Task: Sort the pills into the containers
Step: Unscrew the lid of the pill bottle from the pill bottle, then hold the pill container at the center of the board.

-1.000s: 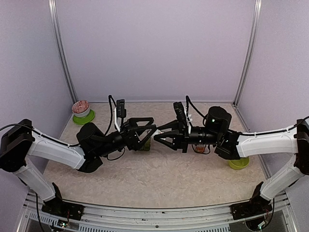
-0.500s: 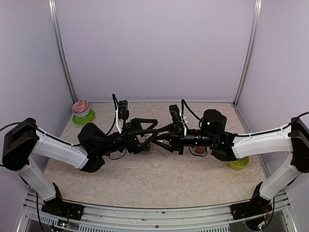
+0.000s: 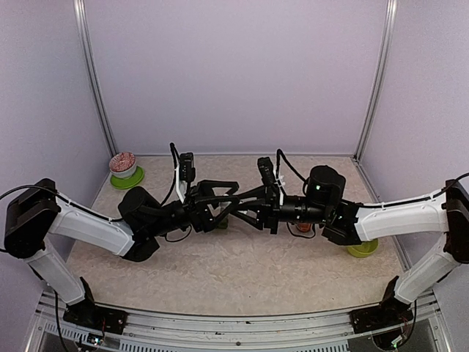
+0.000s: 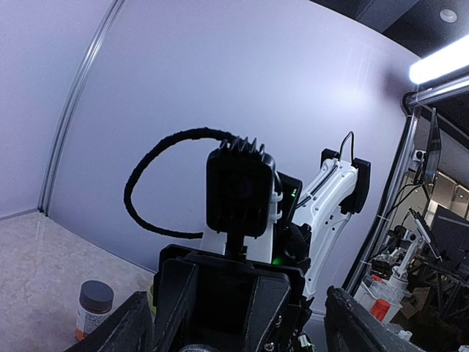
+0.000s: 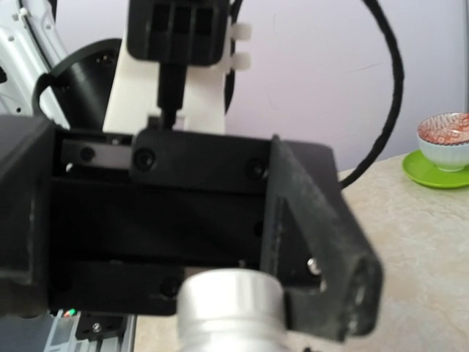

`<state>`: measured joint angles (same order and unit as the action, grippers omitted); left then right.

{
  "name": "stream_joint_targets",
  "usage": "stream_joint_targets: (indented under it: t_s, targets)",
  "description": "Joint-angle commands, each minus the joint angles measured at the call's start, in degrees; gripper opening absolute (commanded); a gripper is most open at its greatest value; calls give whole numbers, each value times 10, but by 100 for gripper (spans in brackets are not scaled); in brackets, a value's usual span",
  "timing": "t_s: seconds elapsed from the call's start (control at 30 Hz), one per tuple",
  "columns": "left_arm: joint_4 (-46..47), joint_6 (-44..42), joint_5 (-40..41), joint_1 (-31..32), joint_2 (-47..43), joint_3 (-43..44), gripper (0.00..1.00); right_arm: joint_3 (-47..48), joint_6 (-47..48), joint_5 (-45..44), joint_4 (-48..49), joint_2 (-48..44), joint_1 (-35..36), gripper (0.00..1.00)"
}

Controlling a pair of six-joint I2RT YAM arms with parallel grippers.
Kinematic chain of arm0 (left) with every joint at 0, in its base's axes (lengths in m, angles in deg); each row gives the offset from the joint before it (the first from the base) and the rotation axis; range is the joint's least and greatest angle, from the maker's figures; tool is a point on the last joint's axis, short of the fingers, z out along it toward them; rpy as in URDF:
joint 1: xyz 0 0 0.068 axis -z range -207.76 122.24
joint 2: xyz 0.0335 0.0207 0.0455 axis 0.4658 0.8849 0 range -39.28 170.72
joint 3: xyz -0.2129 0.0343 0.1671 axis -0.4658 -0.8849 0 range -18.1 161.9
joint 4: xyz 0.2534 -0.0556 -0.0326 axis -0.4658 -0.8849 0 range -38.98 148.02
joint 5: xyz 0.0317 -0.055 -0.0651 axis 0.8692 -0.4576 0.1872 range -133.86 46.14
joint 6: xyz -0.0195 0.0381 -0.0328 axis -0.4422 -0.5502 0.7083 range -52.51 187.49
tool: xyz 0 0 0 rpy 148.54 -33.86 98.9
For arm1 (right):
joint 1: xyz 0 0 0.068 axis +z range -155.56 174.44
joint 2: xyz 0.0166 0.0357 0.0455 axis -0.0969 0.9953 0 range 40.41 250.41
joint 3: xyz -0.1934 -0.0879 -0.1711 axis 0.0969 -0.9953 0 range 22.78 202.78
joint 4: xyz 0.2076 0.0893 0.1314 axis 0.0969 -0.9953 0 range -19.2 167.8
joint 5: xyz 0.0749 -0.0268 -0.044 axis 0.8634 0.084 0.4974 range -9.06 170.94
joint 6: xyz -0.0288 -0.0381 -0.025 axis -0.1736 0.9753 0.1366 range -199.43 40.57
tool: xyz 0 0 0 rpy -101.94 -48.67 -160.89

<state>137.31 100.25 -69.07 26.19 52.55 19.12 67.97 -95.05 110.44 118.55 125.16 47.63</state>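
Over the middle of the table my two grippers meet head on. The right gripper (image 3: 236, 208) is shut on a silver cap (image 5: 231, 302) that fills the bottom of the right wrist view. My left gripper (image 3: 231, 198) is open, and its black fingers (image 5: 322, 249) stand either side of that cap without touching it. The cap's grey edge (image 4: 183, 347) also shows low in the left wrist view. A sliver of dark green, the containers (image 3: 223, 222), shows on the table under the grippers. No pills are in view.
An orange bottle with a grey cap (image 4: 94, 308) stands on the table under the right forearm (image 3: 303, 227). A lime-green bowl (image 3: 363, 248) sits at the right. A red-patterned bowl on a green saucer (image 3: 124, 167) is at the far left corner.
Both grippers have come slightly closer together over the middle, the right one moving left, so their fingers now overlap. The left jaws have narrowed somewhat.
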Motion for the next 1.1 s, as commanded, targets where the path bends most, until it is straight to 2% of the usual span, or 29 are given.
stream_joint_targets:
  t_s: [0.0, 0.27, 0.57, 0.73, 0.83, 0.93, 1.07]
  targets:
    - [25, 0, -13, 4, -8, -14, 78, 0, 15, -48, -17, -29, -9, 24]
    - [11, 0, 0, -8, -27, -30, 75, 0, 22, -47, -32, -42, -16, 24]
    - [-9, 6, 0, -18, -31, -32, 60, 4, 28, -44, -43, -47, -20, 25]
    - [-8, 13, -2, -19, -18, -22, 47, 10, 28, -38, -42, -40, -20, 26]
    - [-25, 10, 7, -27, -21, -25, 48, 10, 33, -45, -52, -41, -21, 25]
    - [-53, 4, 44, -47, -49, -60, 54, -2, 36, -52, -56, -59, -26, 25]
    - [-180, -66, 138, -51, -140, -120, 64, -20, 44, -63, -78, -94, -41, 26]
